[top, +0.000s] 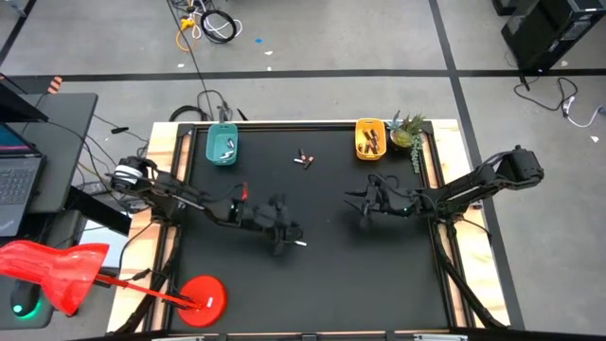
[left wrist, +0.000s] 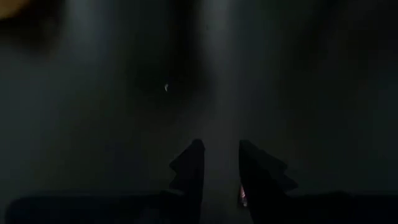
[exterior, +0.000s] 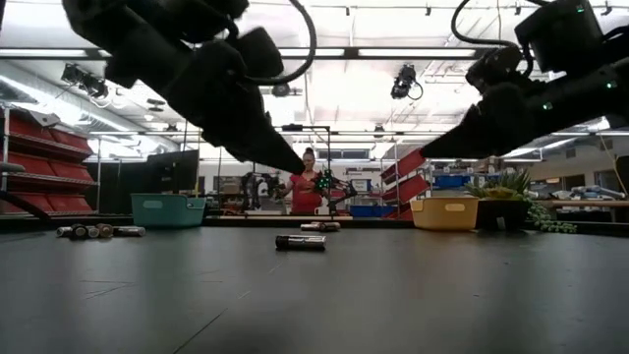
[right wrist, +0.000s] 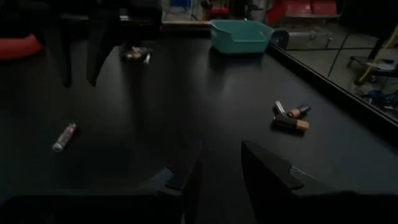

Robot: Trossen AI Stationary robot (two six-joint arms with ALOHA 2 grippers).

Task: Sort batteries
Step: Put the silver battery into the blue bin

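Note:
Batteries lie in several spots on the black table. A pale one [top: 299, 243] [right wrist: 64, 137] [exterior: 300, 242] lies on its side just beside my left gripper [top: 282, 237] [left wrist: 217, 168], which hangs open above the table, apart from it. A small group of dark batteries with reddish ends [top: 303, 159] [right wrist: 289, 117] lies near the far middle. More batteries [exterior: 93, 231] [right wrist: 135, 53] lie toward the table's left. My right gripper [top: 365, 202] [right wrist: 221, 171] hovers open right of centre, with nothing between its fingers.
A teal tray [top: 222, 144] [right wrist: 241, 34] holding pale batteries and a yellow tray [top: 370, 138] [exterior: 444, 212] holding dark ones stand at the far edge. A small plant [top: 407, 133] stands beside the yellow tray. A person [exterior: 307, 187] shows in the room beyond.

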